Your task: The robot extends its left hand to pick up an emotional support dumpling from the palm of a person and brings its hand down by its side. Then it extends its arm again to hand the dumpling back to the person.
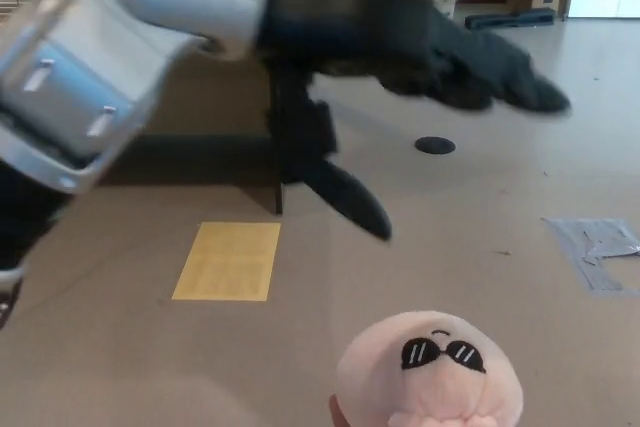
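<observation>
the left hand (400,77) reaches across the upper frame, fingers (520,87) spread apart, empty. the pink dumpling plush (430,372) sits low in front, well below the hand.

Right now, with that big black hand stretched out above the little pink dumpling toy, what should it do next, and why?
Probably lower and draw back toward the dumpling. The left hand is open, fingers spread, holding nothing, and it sits well above and beyond the toy, which waits untouched at the bottom edge of the view. Closing now would grasp only air.
</observation>
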Motion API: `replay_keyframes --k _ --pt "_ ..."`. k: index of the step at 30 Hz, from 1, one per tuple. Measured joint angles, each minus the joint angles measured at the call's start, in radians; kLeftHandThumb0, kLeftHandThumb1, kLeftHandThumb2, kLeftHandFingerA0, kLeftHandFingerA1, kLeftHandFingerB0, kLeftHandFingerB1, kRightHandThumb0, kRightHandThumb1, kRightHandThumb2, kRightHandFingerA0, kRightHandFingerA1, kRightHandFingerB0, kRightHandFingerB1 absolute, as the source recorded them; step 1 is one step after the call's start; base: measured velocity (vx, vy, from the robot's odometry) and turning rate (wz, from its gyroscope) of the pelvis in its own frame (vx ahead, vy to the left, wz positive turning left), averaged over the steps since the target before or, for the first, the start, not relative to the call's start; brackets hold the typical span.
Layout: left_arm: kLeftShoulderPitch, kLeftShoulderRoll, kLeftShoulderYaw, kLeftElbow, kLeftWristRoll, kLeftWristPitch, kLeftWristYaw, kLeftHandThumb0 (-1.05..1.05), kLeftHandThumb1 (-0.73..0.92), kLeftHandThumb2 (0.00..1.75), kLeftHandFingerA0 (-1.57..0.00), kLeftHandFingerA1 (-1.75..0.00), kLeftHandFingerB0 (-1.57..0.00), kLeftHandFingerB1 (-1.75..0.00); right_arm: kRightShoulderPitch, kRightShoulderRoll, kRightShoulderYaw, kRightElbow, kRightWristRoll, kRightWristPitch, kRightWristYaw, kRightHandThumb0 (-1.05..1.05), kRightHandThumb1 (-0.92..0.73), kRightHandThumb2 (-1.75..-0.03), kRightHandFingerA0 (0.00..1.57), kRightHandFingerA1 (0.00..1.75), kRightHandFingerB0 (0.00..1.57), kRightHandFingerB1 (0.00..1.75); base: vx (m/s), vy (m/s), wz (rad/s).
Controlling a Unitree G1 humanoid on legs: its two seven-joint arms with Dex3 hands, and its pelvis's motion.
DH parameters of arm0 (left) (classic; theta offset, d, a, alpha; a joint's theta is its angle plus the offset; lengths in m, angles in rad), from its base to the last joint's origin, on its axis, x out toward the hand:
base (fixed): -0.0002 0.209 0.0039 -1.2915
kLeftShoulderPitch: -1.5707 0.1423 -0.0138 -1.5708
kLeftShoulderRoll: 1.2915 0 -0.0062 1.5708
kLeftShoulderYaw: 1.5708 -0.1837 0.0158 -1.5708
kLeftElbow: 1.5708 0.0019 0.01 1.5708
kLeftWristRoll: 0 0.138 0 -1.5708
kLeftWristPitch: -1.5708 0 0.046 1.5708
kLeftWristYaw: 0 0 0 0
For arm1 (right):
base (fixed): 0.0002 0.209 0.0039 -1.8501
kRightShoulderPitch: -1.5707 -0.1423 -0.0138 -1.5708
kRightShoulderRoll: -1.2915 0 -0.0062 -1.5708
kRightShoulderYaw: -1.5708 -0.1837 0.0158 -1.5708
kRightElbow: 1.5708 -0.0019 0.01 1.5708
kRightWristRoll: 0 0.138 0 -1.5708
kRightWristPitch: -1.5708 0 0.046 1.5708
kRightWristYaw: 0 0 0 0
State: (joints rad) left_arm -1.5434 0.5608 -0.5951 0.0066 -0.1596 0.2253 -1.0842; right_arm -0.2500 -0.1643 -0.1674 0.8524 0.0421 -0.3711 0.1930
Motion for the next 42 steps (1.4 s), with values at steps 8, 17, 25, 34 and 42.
replay_keyframes --k 8,17,25,34,42 --pt "-0.042 -0.033 -0.095 -0.050 0.036 0.127 -0.109 -0.58 0.35 0.82 0.00 -0.09 0.00 -0.08 -0.014 -0.001 -0.001 0.001 0.005 -0.001 0.012 -0.63 -0.51 -0.80 0.44 0.53 0.17 0.40 0.00 0.000 0.00" --pt "-0.055 -0.055 -0.125 -0.071 0.092 0.219 -0.194 -0.92 0.34 0.64 0.00 0.00 0.00 -0.09 -0.047 -0.011 -0.002 0.000 0.007 -0.004 0.014 -0.53 -0.62 -0.59 0.48 0.42 0.18 0.27 0.00 0.000 0.00" --pt "-0.063 -0.058 -0.134 -0.074 0.122 0.246 -0.262 -0.64 0.41 0.84 0.00 -0.06 0.00 0.00 -0.066 -0.011 -0.004 -0.004 0.011 0.003 0.016 -0.57 -0.62 -0.59 0.41 0.46 0.24 0.30 0.00 0.000 0.00" --pt "-0.063 -0.065 -0.151 -0.100 0.175 0.250 -0.308 -0.97 0.34 0.65 0.00 0.00 0.00 0.00 -0.078 -0.020 0.009 0.012 -0.001 -0.007 0.009 -0.51 -0.59 -0.58 0.61 0.68 0.24 0.29 0.00 0.000 0.00" --pt "0.014 -0.084 -0.141 -0.141 0.223 0.208 -0.300 -1.02 0.40 0.68 0.00 0.00 0.00 0.00 -0.094 -0.020 0.004 0.043 0.003 -0.033 0.017 -0.43 -0.65 -0.59 0.60 0.62 0.29 0.30 0.00 0.000 0.00"
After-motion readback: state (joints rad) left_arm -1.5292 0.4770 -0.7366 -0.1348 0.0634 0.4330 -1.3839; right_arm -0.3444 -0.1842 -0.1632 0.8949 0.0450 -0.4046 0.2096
